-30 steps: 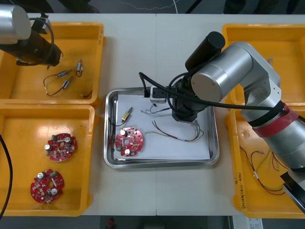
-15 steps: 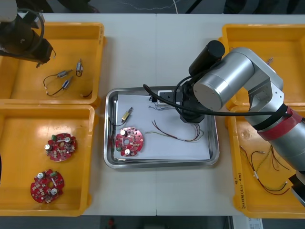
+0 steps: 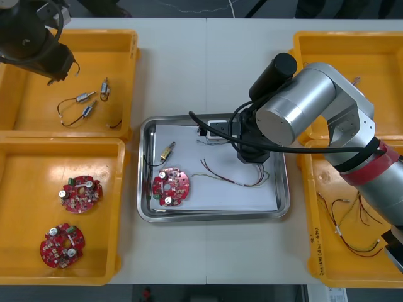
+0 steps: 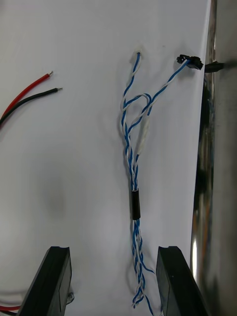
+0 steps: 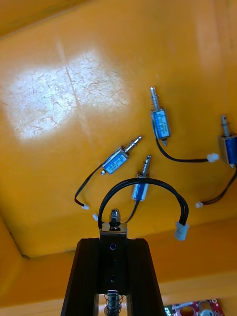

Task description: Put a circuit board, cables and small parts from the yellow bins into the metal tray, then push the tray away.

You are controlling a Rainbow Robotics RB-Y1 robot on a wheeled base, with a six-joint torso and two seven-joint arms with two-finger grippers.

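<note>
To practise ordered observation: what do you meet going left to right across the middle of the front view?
Near-left yellow bin → round red circuit board in the metal tray → twisted blue and white cable, the open right gripper astride it → near-right yellow bin.

Light table [image 3: 208,56], yellow bins [image 3: 128,60] at both sides, metal tray [image 3: 145,189] between
</note>
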